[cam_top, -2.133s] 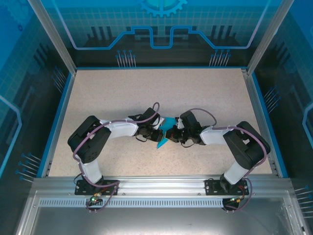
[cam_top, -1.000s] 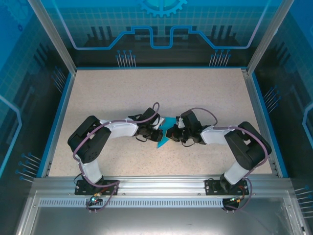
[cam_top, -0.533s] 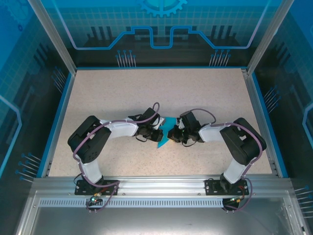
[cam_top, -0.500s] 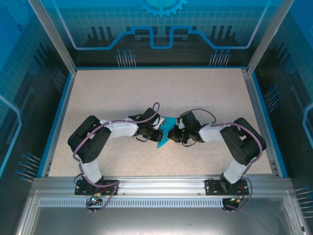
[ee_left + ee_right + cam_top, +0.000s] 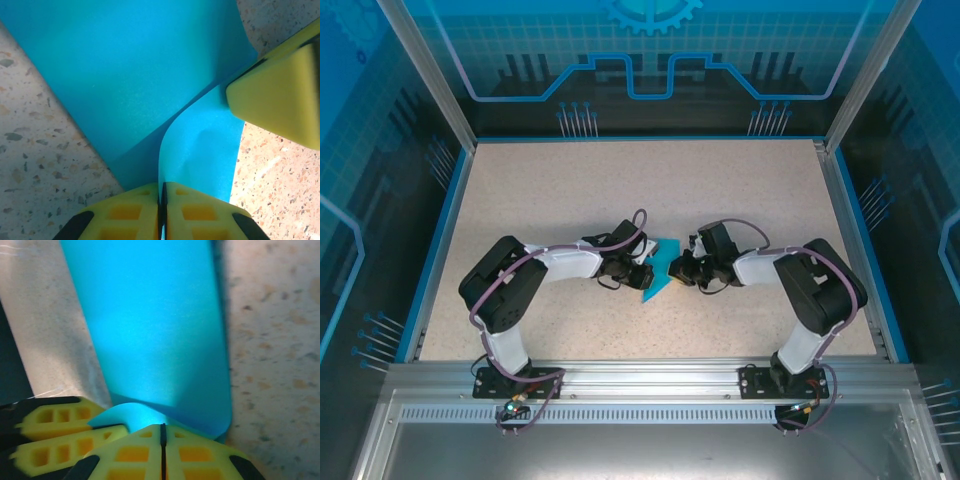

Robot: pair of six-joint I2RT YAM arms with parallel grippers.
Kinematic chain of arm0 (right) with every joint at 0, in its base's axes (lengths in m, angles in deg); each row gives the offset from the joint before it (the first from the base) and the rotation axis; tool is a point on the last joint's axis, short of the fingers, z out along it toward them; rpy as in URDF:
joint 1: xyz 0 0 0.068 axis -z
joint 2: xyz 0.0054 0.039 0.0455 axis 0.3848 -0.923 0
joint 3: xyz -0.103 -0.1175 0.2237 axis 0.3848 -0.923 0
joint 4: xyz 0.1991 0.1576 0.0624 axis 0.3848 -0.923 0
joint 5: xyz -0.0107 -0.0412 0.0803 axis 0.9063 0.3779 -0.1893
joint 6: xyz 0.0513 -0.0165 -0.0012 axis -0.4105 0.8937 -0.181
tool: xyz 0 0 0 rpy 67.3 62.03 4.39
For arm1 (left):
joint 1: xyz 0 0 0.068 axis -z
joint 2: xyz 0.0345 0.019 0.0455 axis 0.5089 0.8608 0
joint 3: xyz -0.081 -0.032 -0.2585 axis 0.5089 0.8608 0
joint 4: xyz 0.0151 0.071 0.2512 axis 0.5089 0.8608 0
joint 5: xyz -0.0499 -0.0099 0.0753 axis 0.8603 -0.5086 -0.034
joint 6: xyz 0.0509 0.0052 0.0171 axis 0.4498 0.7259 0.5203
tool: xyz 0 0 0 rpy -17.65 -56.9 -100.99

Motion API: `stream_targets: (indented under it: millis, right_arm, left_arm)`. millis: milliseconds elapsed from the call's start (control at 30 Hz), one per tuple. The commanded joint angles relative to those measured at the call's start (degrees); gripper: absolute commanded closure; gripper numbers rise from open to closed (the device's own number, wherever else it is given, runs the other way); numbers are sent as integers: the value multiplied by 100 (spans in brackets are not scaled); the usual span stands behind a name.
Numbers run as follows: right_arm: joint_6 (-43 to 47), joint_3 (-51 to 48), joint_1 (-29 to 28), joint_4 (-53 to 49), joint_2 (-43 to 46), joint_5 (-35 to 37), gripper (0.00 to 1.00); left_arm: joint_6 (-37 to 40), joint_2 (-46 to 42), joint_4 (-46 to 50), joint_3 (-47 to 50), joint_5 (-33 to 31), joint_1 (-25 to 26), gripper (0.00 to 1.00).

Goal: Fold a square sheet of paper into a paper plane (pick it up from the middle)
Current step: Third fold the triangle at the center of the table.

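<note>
Speckled beige table point(image 5: 570, 190) under blue-lit panels, aluminium frame point(image 5: 423, 70) all round, and both arms reach in to meet at the middle. Between them lies the teal paper point(image 5: 654, 282), part-folded into a pointed shape, its tip aimed at the near edge and a little left. Left gripper point(image 5: 642, 273) is at the left side of the sheet and right gripper point(image 5: 678, 268) at the right, the two almost nose to nose across it.

Down on the left wrist camera, the yellow fingers point(image 5: 135, 212) are pressed flat together, and a raised flap of the teal paper point(image 5: 140, 75) runs straight into the seam between them, so it's pinched tight. A wider layer lies flat on the table beyond, and the right gripper's yellow finger point(image 5: 280, 100) sits at the paper's right edge.

Over to the right wrist camera, it's the same story: pads point(image 5: 200, 457) closed up with only a thin dark line between them, but the paper's curled near edge is just against the fingertips, not caught in the seam. From there the sheet stretches away as a long blue panel. The left gripper's yellow fingers point(image 5: 60, 437) sit just beside, at lower left, by that same curled edge.
</note>
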Motion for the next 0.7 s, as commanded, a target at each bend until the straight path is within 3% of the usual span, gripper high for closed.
stream_targets:
  millis: [0, 300, 500, 667]
  right_arm:
    - [379, 126, 45, -305, -223, 283, 92]
    - [546, 215, 96, -830, 689, 326, 91]
    - [483, 399, 178, -672, 197, 4, 92]
    - [608, 426, 212, -765, -248, 307, 93]
  left_arm:
    - [120, 285, 237, 106, -24, -19, 89]
    - [131, 293, 231, 133, -29, -18, 88]
    - [131, 302, 212, 124, -44, -19, 89]
    - [130, 318, 189, 139, -37, -23, 89]
